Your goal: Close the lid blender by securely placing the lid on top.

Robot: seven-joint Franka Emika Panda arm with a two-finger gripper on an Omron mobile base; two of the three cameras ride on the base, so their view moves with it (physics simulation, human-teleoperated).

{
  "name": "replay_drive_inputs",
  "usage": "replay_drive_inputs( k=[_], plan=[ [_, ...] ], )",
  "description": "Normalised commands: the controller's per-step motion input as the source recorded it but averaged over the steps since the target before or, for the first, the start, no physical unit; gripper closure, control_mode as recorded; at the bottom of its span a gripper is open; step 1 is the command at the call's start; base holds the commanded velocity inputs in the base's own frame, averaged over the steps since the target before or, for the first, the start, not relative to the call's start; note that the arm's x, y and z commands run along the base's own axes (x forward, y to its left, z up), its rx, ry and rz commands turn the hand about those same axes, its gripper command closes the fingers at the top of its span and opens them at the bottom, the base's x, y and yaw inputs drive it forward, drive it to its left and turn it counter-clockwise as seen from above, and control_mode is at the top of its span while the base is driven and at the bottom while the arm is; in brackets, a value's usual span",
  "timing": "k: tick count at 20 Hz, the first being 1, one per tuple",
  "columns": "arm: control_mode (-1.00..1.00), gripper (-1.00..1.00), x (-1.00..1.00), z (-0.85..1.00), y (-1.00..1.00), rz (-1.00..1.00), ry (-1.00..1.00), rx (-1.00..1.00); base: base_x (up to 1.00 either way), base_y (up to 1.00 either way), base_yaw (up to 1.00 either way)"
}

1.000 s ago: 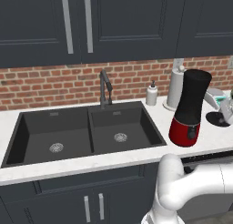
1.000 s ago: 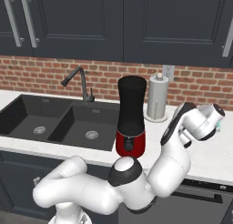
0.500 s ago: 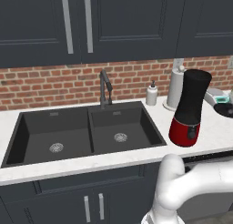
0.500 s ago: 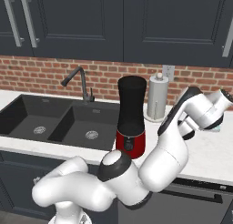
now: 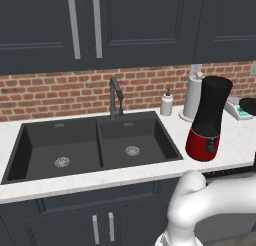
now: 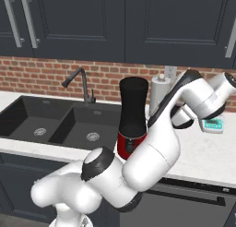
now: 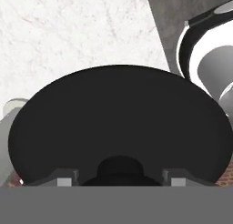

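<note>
The blender (image 5: 208, 121) stands on the counter right of the sink, a black jar on a red base, its mouth (image 5: 216, 83) open; it also rises beside my arm as the blender (image 6: 132, 115). The lid (image 7: 118, 127), a round black disc with a low central knob (image 7: 120, 166), hangs over the white counter in the hand view. My gripper (image 7: 120, 177) is shut on that knob, a fingertip (image 7: 63, 177) on either side. In the left base view the lid (image 5: 248, 106) is a dark shape at the right edge, right of the jar and apart from it.
A double black sink (image 5: 95, 147) with a dark faucet (image 5: 115, 96) takes up the counter's left. A soap dispenser (image 5: 166, 103) and a paper-towel roll (image 5: 192, 96) stand at the brick wall. A white scale with a teal display (image 6: 212, 124) lies behind my wrist.
My arm has swung right and upward with the lid in the gripper, away from the blender. The blender has not moved.
</note>
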Motion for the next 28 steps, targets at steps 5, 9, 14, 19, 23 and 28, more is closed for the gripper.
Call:
replay_drive_inputs(
  k=[5, 9, 14, 19, 23, 28],
  plan=[
    [-1.0, 1.0, -0.01, 0.76, 0.31, 0.0, -0.17, 0.0, 0.0, 0.0, 0.0],
    [-1.0, 1.0, -0.06, 0.63, 0.25, 0.0, -0.17, 0.0, 0.0, 0.0, 0.0],
    [-1.0, 1.0, -0.08, 0.44, 0.32, 0.0, -0.15, 0.0, 0.0, 0.0, 0.0],
    [-1.0, 1.0, 0.01, 0.21, 0.68, 0.0, -0.09, 0.01, 0.0, 0.0, 0.0],
    [-1.0, 1.0, 0.3, 0.02, 0.68, 0.0, 0.0, 0.02, 0.0, 0.0, 0.0],
    [-1.0, 1.0, 0.78, 0.0, 0.38, 0.02, 0.05, 0.0, 0.0, 0.0, 0.0]
  ],
)
